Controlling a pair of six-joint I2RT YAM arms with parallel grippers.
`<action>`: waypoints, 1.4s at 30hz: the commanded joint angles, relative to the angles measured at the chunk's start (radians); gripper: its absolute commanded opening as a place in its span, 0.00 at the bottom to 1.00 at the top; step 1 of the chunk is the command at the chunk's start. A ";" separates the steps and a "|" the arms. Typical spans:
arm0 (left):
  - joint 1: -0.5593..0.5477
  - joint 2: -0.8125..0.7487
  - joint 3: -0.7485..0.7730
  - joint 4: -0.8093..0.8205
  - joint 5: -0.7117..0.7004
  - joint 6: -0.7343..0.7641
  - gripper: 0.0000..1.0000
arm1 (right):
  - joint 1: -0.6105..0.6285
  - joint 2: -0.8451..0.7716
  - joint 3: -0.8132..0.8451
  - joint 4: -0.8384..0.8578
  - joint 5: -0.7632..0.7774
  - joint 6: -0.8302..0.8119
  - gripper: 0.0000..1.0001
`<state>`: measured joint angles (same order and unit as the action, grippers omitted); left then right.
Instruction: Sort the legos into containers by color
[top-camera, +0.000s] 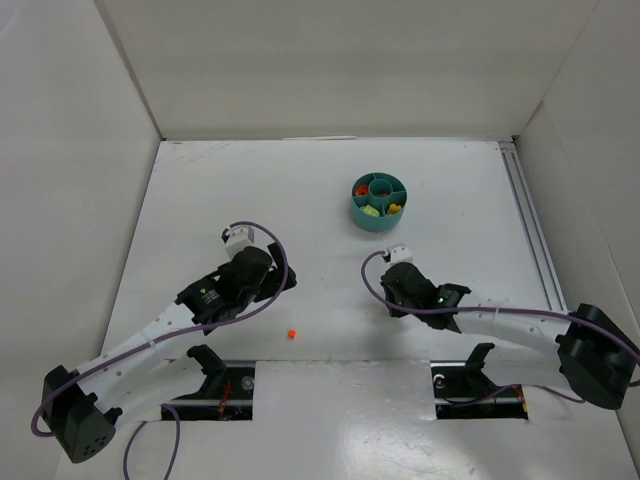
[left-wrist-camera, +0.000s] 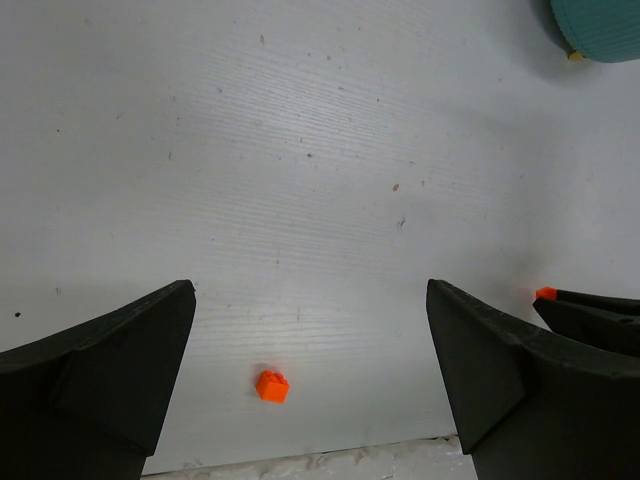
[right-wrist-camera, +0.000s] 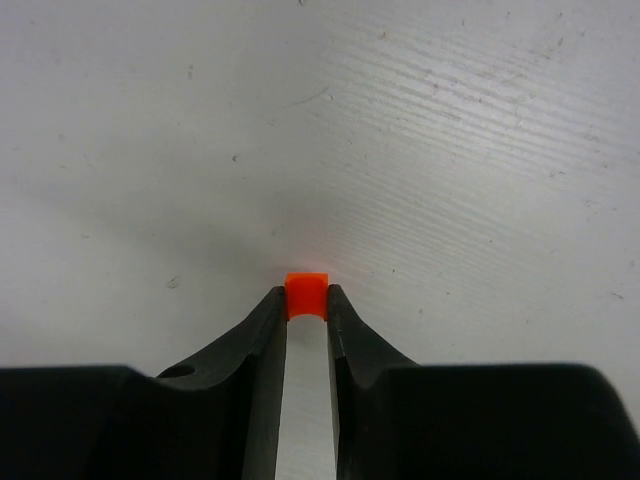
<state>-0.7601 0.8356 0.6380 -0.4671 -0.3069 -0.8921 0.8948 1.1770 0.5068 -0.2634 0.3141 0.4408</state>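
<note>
The round teal tub (top-camera: 380, 200) stands at the back right of the table and holds orange, yellow and pale green legos in its wedges. Its edge shows in the left wrist view (left-wrist-camera: 600, 30). One orange brick (top-camera: 291, 333) lies loose on the table near the front edge. In the left wrist view it (left-wrist-camera: 271, 386) lies between and below my open left gripper (left-wrist-camera: 310, 300), which is empty (top-camera: 280, 285). My right gripper (right-wrist-camera: 306, 302) is shut on a small orange lego (right-wrist-camera: 306, 288) at its fingertips, just above the table (top-camera: 384, 298). That lego also shows in the left wrist view (left-wrist-camera: 545, 293).
White walls enclose the table on the left, back and right. A metal rail (top-camera: 530, 230) runs along the right side. The table's front edge (left-wrist-camera: 300, 465) lies just in front of the loose brick. Both arm bases and purple cables sit at the near edge.
</note>
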 joint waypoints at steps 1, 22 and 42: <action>-0.005 -0.004 0.012 0.025 -0.005 0.010 1.00 | -0.007 -0.063 0.010 0.030 -0.001 -0.052 0.19; 0.005 0.166 0.092 0.209 0.011 0.171 1.00 | -0.356 0.533 0.949 0.104 -0.168 -0.706 0.19; 0.068 0.280 0.164 0.200 0.106 0.242 1.00 | -0.398 0.742 1.090 0.053 -0.168 -0.814 0.24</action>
<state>-0.6983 1.1191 0.7490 -0.2729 -0.2070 -0.6693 0.5034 1.9366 1.5932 -0.2184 0.1345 -0.3611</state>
